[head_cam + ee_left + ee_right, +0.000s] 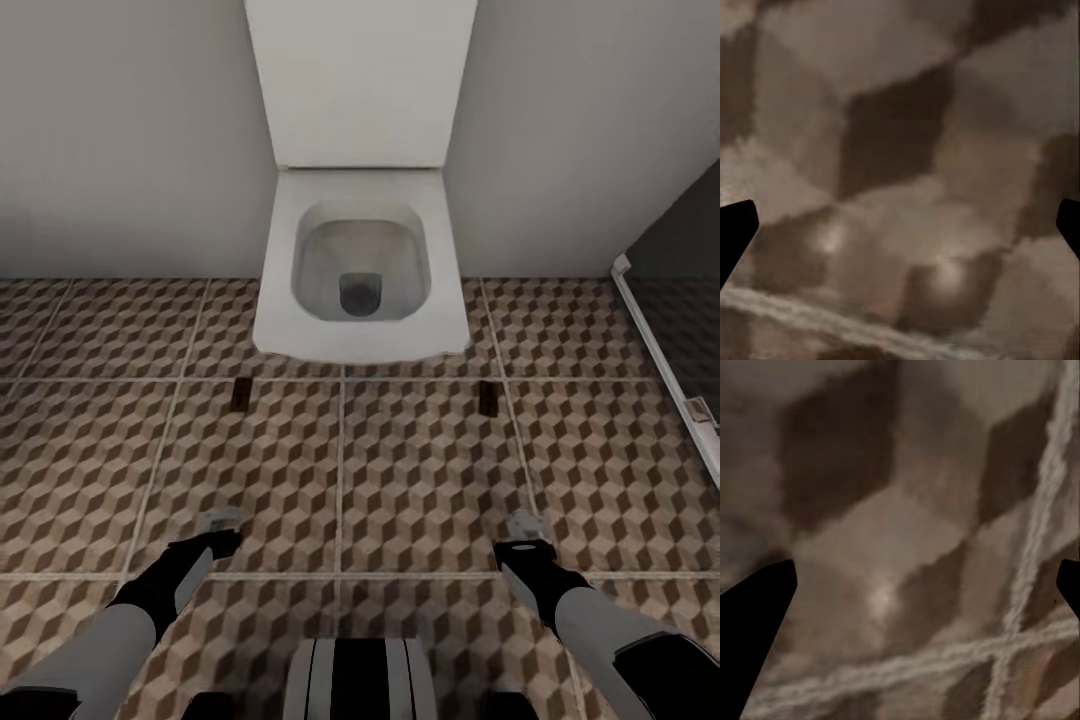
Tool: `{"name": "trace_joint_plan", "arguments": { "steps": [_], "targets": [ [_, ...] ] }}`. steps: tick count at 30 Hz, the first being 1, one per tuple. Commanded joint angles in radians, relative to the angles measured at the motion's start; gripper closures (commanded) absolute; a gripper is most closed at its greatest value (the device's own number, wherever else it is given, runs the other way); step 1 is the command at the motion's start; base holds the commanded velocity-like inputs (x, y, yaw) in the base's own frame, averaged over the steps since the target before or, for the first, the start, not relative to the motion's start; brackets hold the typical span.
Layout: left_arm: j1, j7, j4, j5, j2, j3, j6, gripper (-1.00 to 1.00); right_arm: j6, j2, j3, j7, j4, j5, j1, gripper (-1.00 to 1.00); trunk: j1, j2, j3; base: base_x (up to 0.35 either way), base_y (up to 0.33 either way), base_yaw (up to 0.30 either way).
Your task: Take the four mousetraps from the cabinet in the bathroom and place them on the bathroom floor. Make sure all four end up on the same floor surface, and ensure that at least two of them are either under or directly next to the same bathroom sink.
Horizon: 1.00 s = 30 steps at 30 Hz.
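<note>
Jaws on both arms stand apart with nothing between them: in each wrist view I see dark fingertips at opposite edges and only patterned tile in the gap. My left gripper (220, 522) and right gripper (522, 527) hang low over the bathroom floor (420, 470), pointing down, well apart from each other.

From the head view I count 2 mousetraps already on the tiles. 1, the left mousetrap (240, 394), lies just in front of the toilet's (360, 270) left front corner; the other, the right mousetrap (488, 398), lies just in front of its right front corner. Both look flat and sit on the same tiled surface, each well ahead of the gripper on its side.

So I judge the job about half done: 2 traps are down and, going by the task, 2 more remain to be brought. The cabinet and the sink are not in my pictures, so I cannot say whether these 2 count as beside a sink; what they are next to is the toilet. A glass shower panel with a white frame (660, 340) stands at the right. If neither trap is near the sink, I would expect at least 2 traps to need placing there.
</note>
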Motion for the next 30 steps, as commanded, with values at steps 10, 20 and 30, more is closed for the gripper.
{"name": "trace_joint_plan", "arguments": {
  "steps": [10, 20, 30],
  "targets": [
    [0.0, 0.008, -0.002, 0.01, 0.001, -0.008, 0.005, -1.0, 0.012, -0.001, 0.005, -0.003, -0.002, -0.015, 0.001, -1.0, -0.001, 0.0, -0.001, -0.346, 0.0, 0.0],
    [0.0, 0.008, -0.002, 0.01, 0.001, -0.008, 0.005, -1.0, 0.014, -0.001, 0.005, -0.003, -0.002, -0.015, 0.001, -1.0, -0.001, 0.0, -0.001, -0.346, 0.0, 0.0],
    [0.0, 0.008, -0.002, 0.01, 0.001, -0.008, 0.004, -1.0, 0.012, -0.001, 0.005, -0.003, -0.002, -0.015, 0.001, -1.0, -0.001, 0.0, -0.001, -0.346, 0.0, 0.0]
  ]
}}
